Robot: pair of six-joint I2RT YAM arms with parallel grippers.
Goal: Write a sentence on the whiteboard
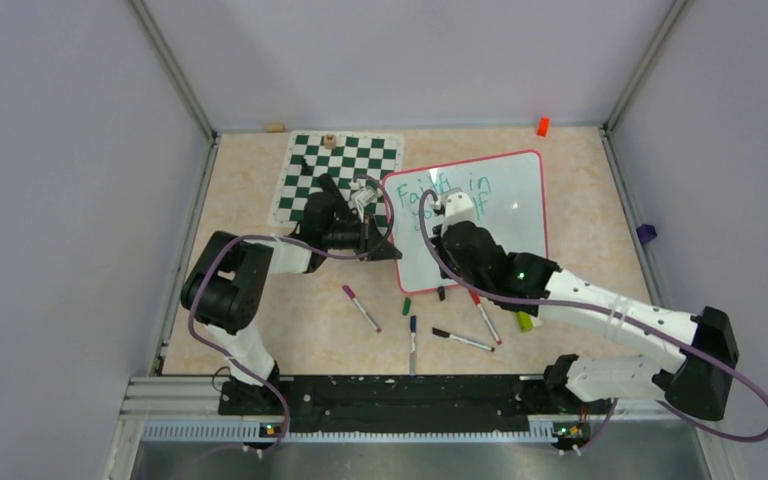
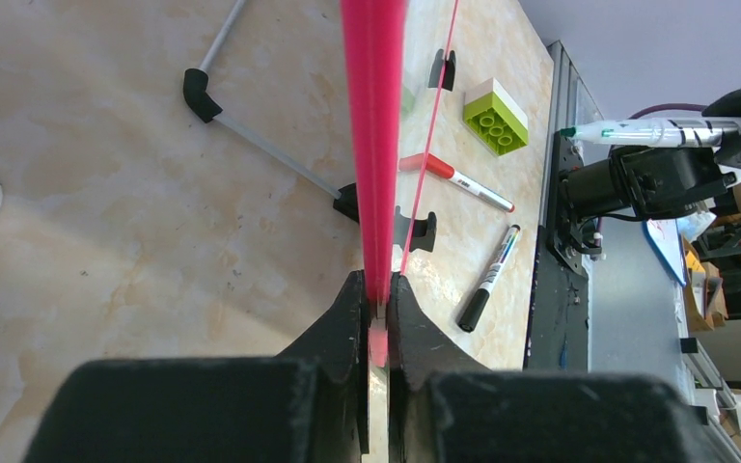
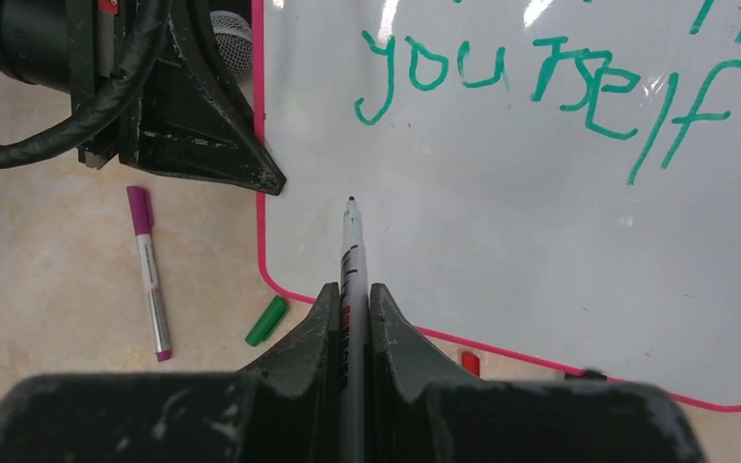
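Whiteboard [image 3: 560, 241] sits just ahead of my right gripper [image 3: 352, 323], jaws clamped on the marker [image 3: 351, 253], tip aimed at blank space below the sentence [image 3: 550, 87]. My left gripper [image 2: 378, 323] pinches the board's pink frame edge-on, steadying it.

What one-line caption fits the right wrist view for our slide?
Right tool grips a marker, tip over the whiteboard below the teal sentence.

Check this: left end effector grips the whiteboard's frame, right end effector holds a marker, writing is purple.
The writing is teal-green, not purple; the right wrist view shows it. The left end effector does grip the whiteboard, the right end effector a marker.
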